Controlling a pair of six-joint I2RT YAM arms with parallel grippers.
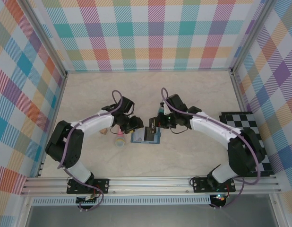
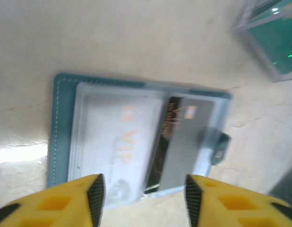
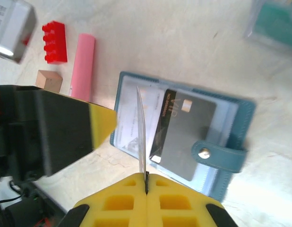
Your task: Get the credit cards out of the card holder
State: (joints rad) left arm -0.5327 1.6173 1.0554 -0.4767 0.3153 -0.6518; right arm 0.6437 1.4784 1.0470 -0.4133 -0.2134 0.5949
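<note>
The card holder (image 1: 146, 136) lies open on the table between both arms, blue with clear pockets (image 3: 231, 118). A dark grey card (image 3: 184, 137) sits in its right half and a white VIP card (image 2: 117, 142) under a clear pocket in its left half. My right gripper (image 3: 146, 182) is shut on a dark card, lifted clear of the holder, seen edge-on. My left gripper (image 2: 143, 191) hovers open just over the holder's near edge, nothing between its fingers. One yellow fingertip (image 3: 101, 125) of it sits left of the holder.
Left of the holder lie a pink stick (image 3: 82, 66), a red brick (image 3: 54, 42) and a small wooden block (image 3: 49, 80). A striped roll (image 1: 119, 141) rests near the left arm. A checkered mat (image 1: 250, 137) covers the right side, and a teal box (image 2: 273, 38) stands beyond the holder.
</note>
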